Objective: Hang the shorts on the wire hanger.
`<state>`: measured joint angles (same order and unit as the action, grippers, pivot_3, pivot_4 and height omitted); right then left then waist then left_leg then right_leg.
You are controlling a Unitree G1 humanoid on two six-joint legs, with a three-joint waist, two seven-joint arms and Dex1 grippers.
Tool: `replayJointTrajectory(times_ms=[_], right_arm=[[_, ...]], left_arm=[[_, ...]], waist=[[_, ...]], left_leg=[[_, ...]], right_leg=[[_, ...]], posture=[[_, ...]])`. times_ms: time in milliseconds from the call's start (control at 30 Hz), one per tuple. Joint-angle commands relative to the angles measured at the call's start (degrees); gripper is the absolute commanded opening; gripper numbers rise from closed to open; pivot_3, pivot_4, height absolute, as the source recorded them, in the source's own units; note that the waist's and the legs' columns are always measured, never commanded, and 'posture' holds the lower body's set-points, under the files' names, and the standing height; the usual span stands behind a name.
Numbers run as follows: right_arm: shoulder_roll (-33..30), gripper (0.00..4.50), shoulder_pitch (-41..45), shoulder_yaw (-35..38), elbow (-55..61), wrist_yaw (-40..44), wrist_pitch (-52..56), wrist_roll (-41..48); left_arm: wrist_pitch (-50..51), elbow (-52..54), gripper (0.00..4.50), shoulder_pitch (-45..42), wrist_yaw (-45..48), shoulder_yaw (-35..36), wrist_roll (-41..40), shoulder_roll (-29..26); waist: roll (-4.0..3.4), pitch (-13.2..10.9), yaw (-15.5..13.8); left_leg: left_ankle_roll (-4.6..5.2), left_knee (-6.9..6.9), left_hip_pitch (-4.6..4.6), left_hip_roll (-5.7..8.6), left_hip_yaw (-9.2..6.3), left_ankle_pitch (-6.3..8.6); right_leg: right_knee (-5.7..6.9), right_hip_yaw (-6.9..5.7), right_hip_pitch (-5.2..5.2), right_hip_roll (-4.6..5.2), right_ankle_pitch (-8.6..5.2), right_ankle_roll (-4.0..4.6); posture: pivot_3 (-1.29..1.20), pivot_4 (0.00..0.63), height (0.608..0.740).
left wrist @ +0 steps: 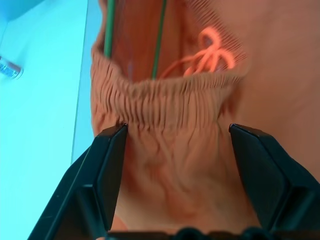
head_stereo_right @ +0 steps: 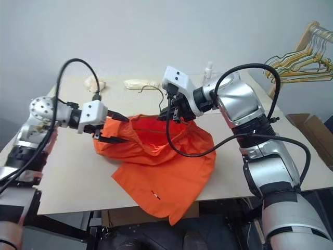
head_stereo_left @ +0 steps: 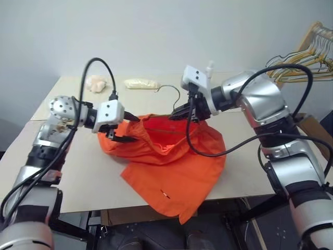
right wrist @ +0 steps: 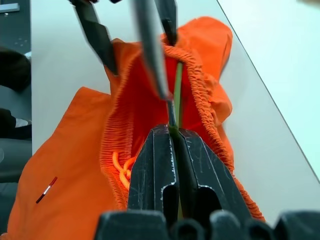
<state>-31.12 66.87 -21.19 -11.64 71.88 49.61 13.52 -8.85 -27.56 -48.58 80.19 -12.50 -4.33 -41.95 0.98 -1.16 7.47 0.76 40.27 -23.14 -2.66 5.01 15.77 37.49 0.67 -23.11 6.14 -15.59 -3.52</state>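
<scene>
Left of centre, the left gripper (head_stereo_left: 126, 128) has its two jaws spread, either side of a fold of the gathered waistband. One pair of orange shorts (head_stereo_left: 171, 166) lies mid-frame on the surface (head_stereo_left: 78, 177), their lower edge hanging over its near edge. One wire hanger (head_stereo_left: 174, 95) runs into the waistband, pinched by the right gripper (head_stereo_left: 179, 112). Upper left, two pale objects (head_stereo_left: 98, 82) rest at the surface's far edge.
</scene>
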Motion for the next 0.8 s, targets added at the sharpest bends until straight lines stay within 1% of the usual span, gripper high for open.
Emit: replayJointTrajectory(times_ms=[33,200,333,433,500,633,800], right_arm=[[-0.28,0.00,2.36,1.68,3.02,1.14,0.51,1.63],[-0.71,0.00,1.95,1.52,4.33,1.10,1.25,2.15],[-0.79,0.00,1.70,0.92,3.80,0.75,1.24,1.59],[-0.76,0.00,1.37,0.50,3.60,0.68,1.38,1.42],[-0.81,0.00,1.11,0.30,3.91,0.79,1.54,1.50],[-0.73,0.00,1.06,0.05,4.52,1.28,1.55,1.82],[-0.62,0.00,1.36,0.10,4.94,1.56,1.59,2.28]], left_arm=[[-3.69,-6.70,3.52,-4.00,-5.87,-0.67,4.88,2.46],[-5.29,-9.96,3.52,-5.34,-4.38,-0.09,4.72,4.18],[-2.54,-7.35,3.52,-4.92,3.02,2.60,-1.56,3.03],[2.56,-4.09,3.52,-4.80,10.74,5.29,-7.86,0.45],[4.81,-3.66,3.52,-5.71,10.92,7.19,-9.84,-0.14],[3.34,-6.15,3.52,-7.51,8.08,7.79,-7.44,-0.07],[-1.08,-8.77,3.52,-7.00,7.88,4.52,-3.12,1.77]], waist=[[0.00,0.00,0.35],[0.00,0.00,1.76],[0.00,0.00,2.90],[0.00,0.00,3.35],[0.00,0.00,3.63],[0.00,0.00,3.39],[0.00,0.00,2.98]], left_leg=[[0.00,0.01,0.00,0.00,0.00,0.00],[0.02,0.00,-0.02,-0.01,-0.05,0.01],[0.02,0.00,-0.02,-0.02,-0.07,0.01],[0.03,-0.01,-0.01,-0.04,-0.08,0.02],[0.03,-0.01,0.00,-0.05,-0.10,0.02],[0.30,0.01,0.02,-0.04,-0.16,0.17],[0.23,0.01,0.03,-0.03,-0.15,0.13]], right_leg=[[0.01,0.00,0.00,0.00,0.00,0.00],[0.02,0.01,-0.04,0.00,0.00,0.00],[0.04,0.03,-0.05,0.02,0.00,0.00],[0.06,0.05,-0.07,0.02,0.00,0.00],[0.07,0.07,-0.07,0.02,0.00,0.00],[0.07,0.05,-0.01,0.03,0.00,-0.01],[0.07,0.04,-0.01,0.03,0.00,-0.01]], posture=[[-0.12,0.000,0.740],[-0.13,0.000,0.740],[-0.13,0.000,0.740],[-0.13,0.000,0.740],[-0.13,0.000,0.740],[-0.12,0.000,0.740],[-0.12,0.000,0.740]])
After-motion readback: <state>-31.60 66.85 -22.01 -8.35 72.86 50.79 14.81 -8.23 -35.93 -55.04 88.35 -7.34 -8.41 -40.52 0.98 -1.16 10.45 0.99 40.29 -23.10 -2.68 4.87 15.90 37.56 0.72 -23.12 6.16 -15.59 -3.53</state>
